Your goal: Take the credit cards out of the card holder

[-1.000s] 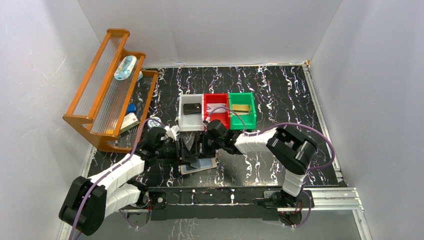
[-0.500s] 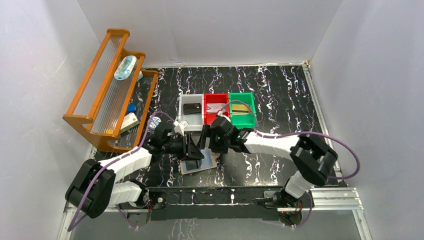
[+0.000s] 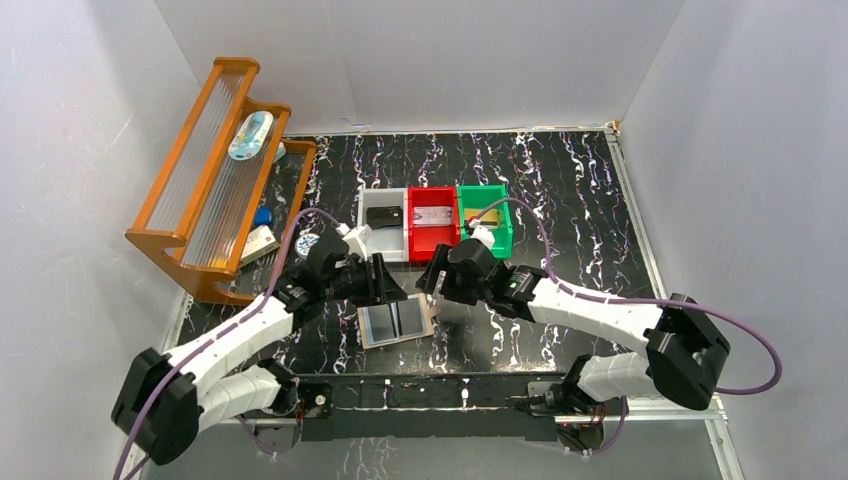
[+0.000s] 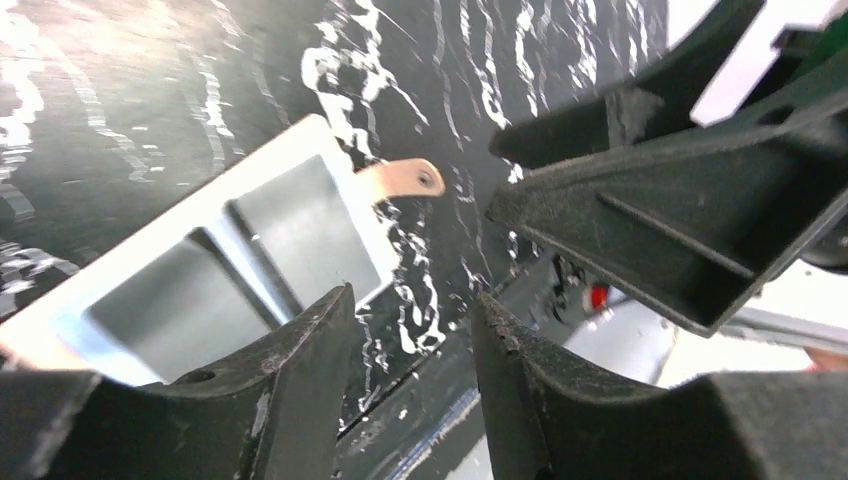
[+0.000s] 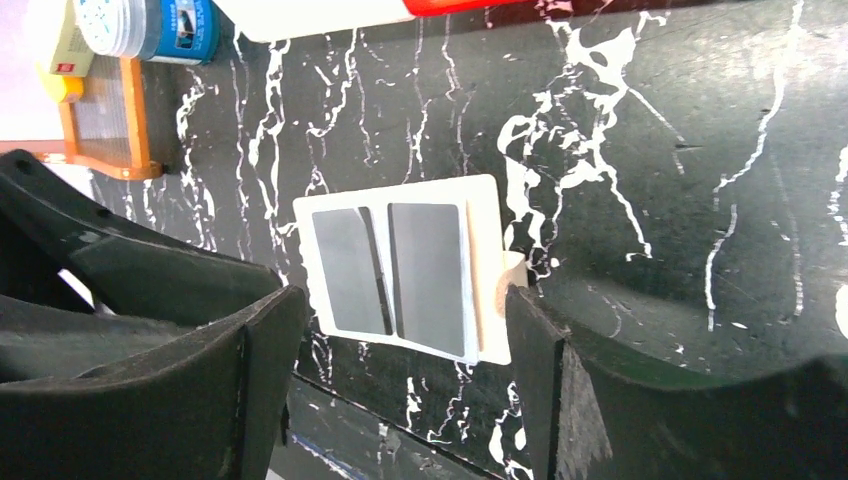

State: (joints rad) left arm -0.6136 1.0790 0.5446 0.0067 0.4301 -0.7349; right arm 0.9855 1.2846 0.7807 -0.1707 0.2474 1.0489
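Top external: we log black white-veined marble-look tabletop [image 3: 570, 190], plain white walls [image 3: 420, 60], tan leather-like bifold card holder [image 3: 397, 321] lying open; left gripper [image 3: 388, 284], right gripper [image 3: 433, 280] both parted, holding nothing.

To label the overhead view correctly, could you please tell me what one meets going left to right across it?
Wooden rack → grey bin → red bin → green bin. The card holder, nearer, overlaps the grey and red bins sideways, so I leave it out.

Open card holder [image 3: 397, 322] flat on marbled table [image 3: 560, 190], grey, red, green bins [image 3: 430, 240] behind
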